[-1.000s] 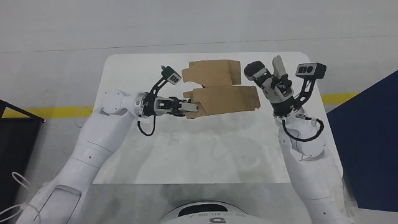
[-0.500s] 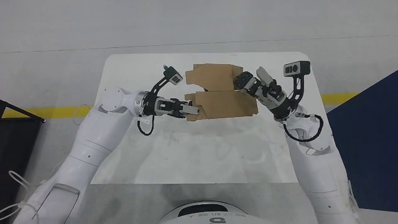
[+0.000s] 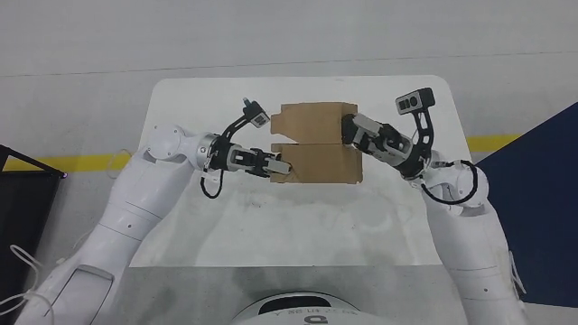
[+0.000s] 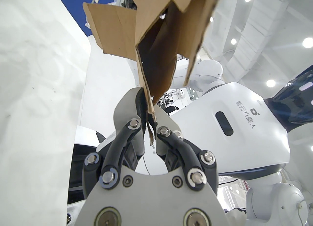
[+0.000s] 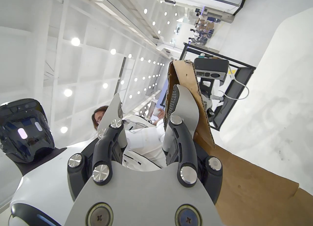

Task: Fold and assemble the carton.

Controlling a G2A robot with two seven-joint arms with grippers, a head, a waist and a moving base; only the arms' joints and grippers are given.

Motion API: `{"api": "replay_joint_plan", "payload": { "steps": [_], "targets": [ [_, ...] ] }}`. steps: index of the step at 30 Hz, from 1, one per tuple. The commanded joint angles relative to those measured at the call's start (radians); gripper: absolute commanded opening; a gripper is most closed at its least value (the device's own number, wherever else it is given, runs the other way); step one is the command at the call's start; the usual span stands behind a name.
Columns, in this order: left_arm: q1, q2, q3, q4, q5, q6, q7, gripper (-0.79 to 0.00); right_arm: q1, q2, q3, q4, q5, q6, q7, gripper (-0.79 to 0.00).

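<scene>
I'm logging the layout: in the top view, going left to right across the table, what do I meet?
Left gripper → carton → right gripper. The left jaws are shut on the carton's edge; the right jaws are open at its other end.

The carton point(image 3: 316, 140) is plain brown cardboard, darker inside, held above a white desk point(image 3: 208, 99) flecked with faint grey scuffs. The left gripper point(image 4: 146, 104) and right gripper point(image 5: 146, 97) have silver-grey jaws on black links with bright metal bolts. The pale grey floor point(image 3: 90, 36) carries a yellow stripe point(image 3: 90, 161) at the desk's nine o'clock, and a blue panel point(image 3: 542, 190) stands at four o'clock.
</scene>
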Motion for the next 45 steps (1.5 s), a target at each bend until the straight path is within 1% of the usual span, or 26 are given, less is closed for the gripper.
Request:
{"api": "replay_joint_plan", "payload": {
  "steps": [1, 7, 10, 11, 13, 15, 16, 17, 18, 19, 20, 21, 22, 25, 26, 27, 28, 31, 34, 35, 38, 39, 41, 43, 45],
  "targets": [
    [-0.001, 0.003, 0.002, -0.003, 0.007, 0.001, -0.001, -0.785, 0.004, 0.003, 0.001, 0.002, -0.015, -0.001, 0.01, -0.363],
    [-0.007, 0.011, 0.013, -0.012, 0.022, 0.006, -0.006, -0.785, 0.02, 0.015, 0.003, 0.003, -0.117, -0.009, 0.042, -0.379],
    [-0.011, 0.015, 0.023, -0.013, 0.038, 0.007, -0.007, -0.785, 0.027, 0.02, -0.003, 0.002, -0.141, -0.01, 0.083, -0.369],
    [-0.012, 0.016, 0.027, -0.014, 0.04, 0.007, -0.007, -0.785, 0.03, 0.022, -0.004, 0.003, -0.143, -0.009, 0.091, -0.354],
    [-0.016, 0.018, 0.033, -0.013, 0.046, 0.006, -0.006, -0.785, 0.035, 0.025, -0.004, 0.006, -0.145, -0.004, 0.094, -0.369],
    [-0.018, 0.02, 0.039, -0.014, 0.047, 0.005, -0.005, -0.785, 0.042, 0.027, -0.007, 0.008, -0.143, 0.004, 0.091, -0.403],
    [-0.019, 0.021, 0.041, -0.014, 0.048, 0.004, -0.003, -0.785, 0.045, 0.028, -0.009, 0.009, -0.143, 0.008, 0.09, -0.422],
    [-0.021, 0.022, 0.044, -0.014, 0.048, 0.003, -0.003, -0.785, 0.049, 0.029, -0.011, 0.011, -0.145, 0.014, 0.089, -0.459],
    [-0.022, 0.023, 0.046, -0.014, 0.049, 0.002, -0.002, -0.785, 0.052, 0.03, -0.014, 0.012, -0.151, 0.017, 0.087, -0.465],
    [-0.023, 0.024, 0.048, -0.014, 0.051, 0.002, -0.002, -0.785, 0.054, 0.03, -0.018, 0.016, -0.157, 0.02, 0.084, -0.499],
    [-0.024, 0.025, 0.05, -0.013, 0.053, 0.001, -0.001, -0.785, 0.057, 0.031, -0.024, 0.019, -0.161, 0.024, 0.083, -0.557],
    [-0.025, 0.027, 0.052, -0.012, 0.055, 0.0, 0.001, -0.785, 0.059, 0.032, -0.03, 0.023, -0.164, 0.026, 0.084, -0.643],
    [-0.026, 0.028, 0.054, -0.011, 0.054, -0.001, 0.001, -0.785, 0.061, 0.033, -0.034, 0.027, -0.167, 0.028, 0.083, -0.785],
    [-0.027, 0.032, 0.052, -0.005, 0.05, -0.008, 0.008, -0.785, 0.067, 0.034, -0.043, 0.037, -0.164, 0.035, 0.074, -0.785],
    [-0.027, 0.034, 0.051, -0.003, 0.047, -0.009, 0.009, -0.554, 0.068, 0.035, -0.042, 0.041, -0.163, 0.036, 0.064, -0.785],
    [-0.027, 0.035, 0.048, 0.0, 0.043, -0.011, 0.011, -0.394, 0.069, 0.035, -0.041, 0.043, -0.159, 0.036, 0.049, -0.785],
    [-0.026, 0.037, 0.044, 0.004, 0.035, -0.013, 0.013, 0.0, 0.069, 0.035, -0.038, 0.045, -0.155, 0.036, 0.027, -0.785],
    [-0.024, 0.043, 0.028, 0.011, 0.027, -0.022, 0.022, 0.0, 0.065, 0.033, -0.027, 0.049, -0.141, 0.023, -0.077, -0.785],
    [-0.009, 0.055, -0.011, 0.023, 0.012, -0.038, 0.039, 0.0, 0.056, 0.025, -0.015, 0.052, -0.128, -0.007, -0.268, -0.785],
    [0.0, 0.06, -0.025, 0.025, 0.012, -0.042, 0.043, 0.0, 0.051, 0.023, -0.009, 0.051, -0.173, -0.036, -0.347, -0.785],
    [0.032, 0.072, -0.059, 0.017, 0.005, -0.052, 0.053, 0.0, 0.028, 0.013, -0.031, 0.044, -0.454, -0.119, -0.637, -0.785],
    [0.042, 0.075, -0.066, 0.017, 0.006, -0.058, 0.058, 0.0, 0.025, 0.011, -0.041, 0.042, -0.471, -0.123, -0.665, -0.785],
    [0.057, 0.076, -0.071, 0.018, 0.001, -0.072, 0.073, 0.0, 0.025, 0.011, -0.041, 0.042, -0.471, -0.123, -0.665, -0.785],
    [0.059, 0.073, -0.067, 0.026, 0.008, -0.084, 0.09, 0.0, 0.025, 0.011, -0.041, 0.042, -0.471, -0.123, -0.665, -0.785],
    [0.051, 0.069, -0.053, 0.025, 0.035, -0.073, 0.121, 0.0, 0.025, 0.011, -0.041, 0.042, -0.471, -0.123, -0.665, -0.785]
  ]
}}
